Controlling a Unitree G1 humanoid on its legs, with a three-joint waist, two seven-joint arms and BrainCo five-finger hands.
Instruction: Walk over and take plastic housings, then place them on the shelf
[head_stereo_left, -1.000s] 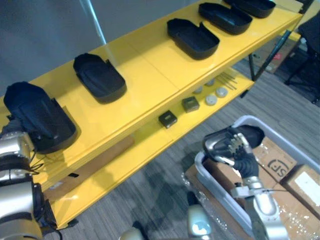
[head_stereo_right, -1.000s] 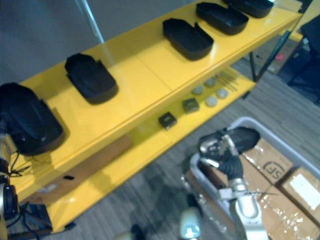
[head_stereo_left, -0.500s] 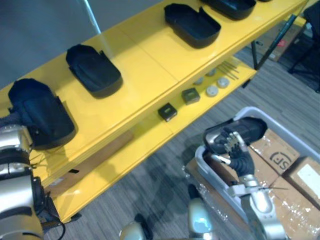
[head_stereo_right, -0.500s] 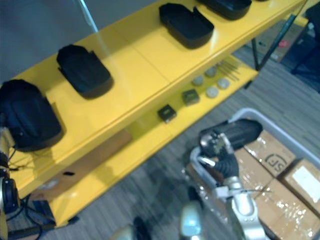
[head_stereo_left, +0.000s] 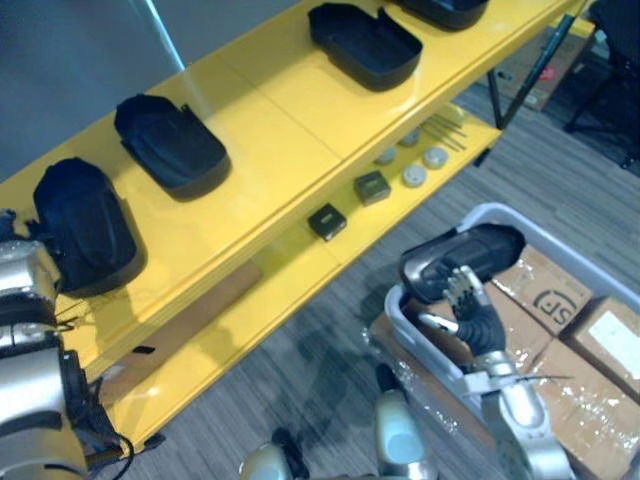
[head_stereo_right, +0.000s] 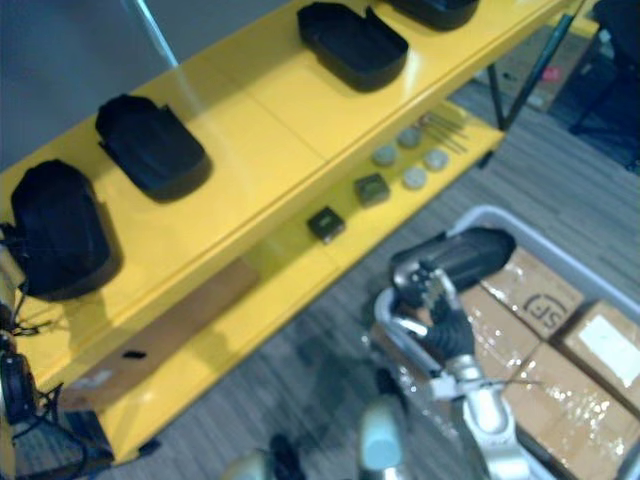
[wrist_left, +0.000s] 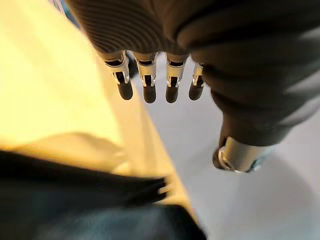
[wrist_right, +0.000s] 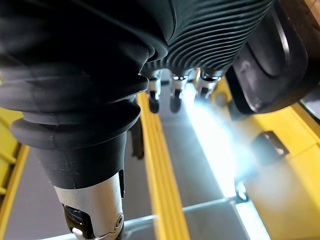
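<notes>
A black plastic housing (head_stereo_left: 480, 248) is resting at 4 o'clock, at the left corner of a grey bin (head_stereo_left: 400, 312). The right hand (head_stereo_left: 468, 305) is being set against its lower edge, and the fingers are not clamping it. At 9 o'clock the left hand (wrist_left: 148, 85) is being held empty, its fingers straight and slightly parted. Beside it the leftmost housing (head_stereo_left: 85, 225) is lying close to the front edge of the yellow shelf (head_stereo_left: 290, 110). Bare board is being offered at 12 o'clock between the second housing (head_stereo_left: 170, 145) and the third housing (head_stereo_left: 365, 45). Shelf and bin are being separated by a strip of carpet (head_stereo_left: 330, 360).
</notes>
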